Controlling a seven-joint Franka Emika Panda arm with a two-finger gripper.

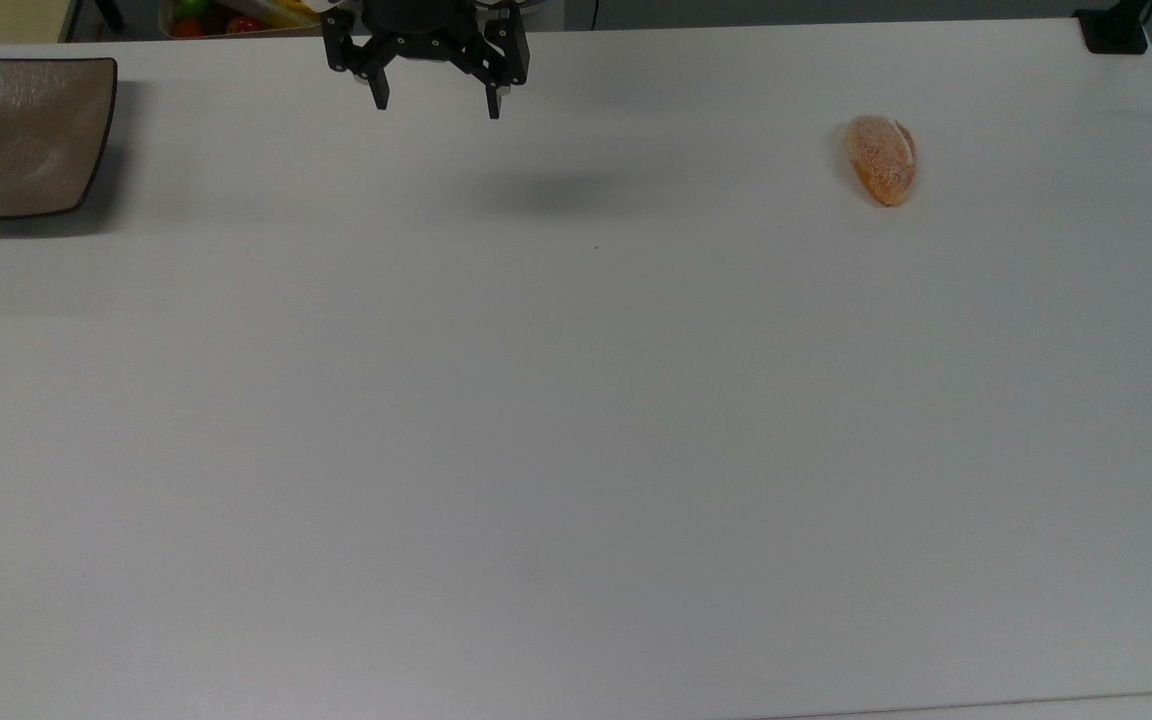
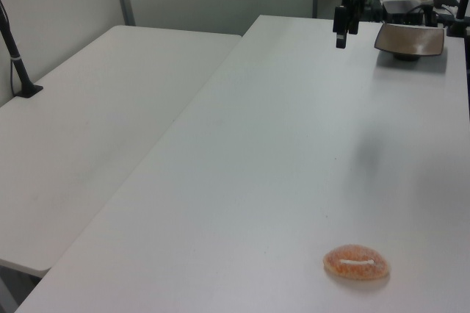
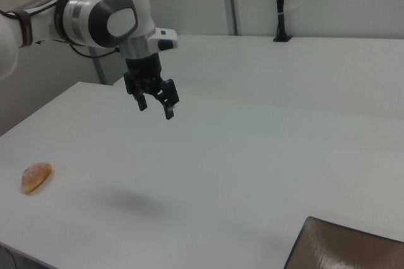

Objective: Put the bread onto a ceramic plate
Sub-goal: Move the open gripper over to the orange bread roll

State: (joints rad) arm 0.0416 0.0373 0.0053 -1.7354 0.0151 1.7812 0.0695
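Two fingers (image 1: 436, 103) spread wide, empty, above table (image 1: 576, 450); bread (image 1: 880, 159) and ceramic plate (image 1: 16, 135) prob. well apart.

No readable text, labels, brands, numbers or signs on anything in view.

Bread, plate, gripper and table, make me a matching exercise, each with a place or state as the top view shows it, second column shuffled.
Things:
1. bread
2. ceramic plate
3. gripper
4. table

Places or states:
A. open, hanging above the table, holding nothing
B. white, carrying everything else
C. empty, at the top view's far left
D. lying on the table toward the top view's right

Pairs: 1-D, 2-C, 3-A, 4-B
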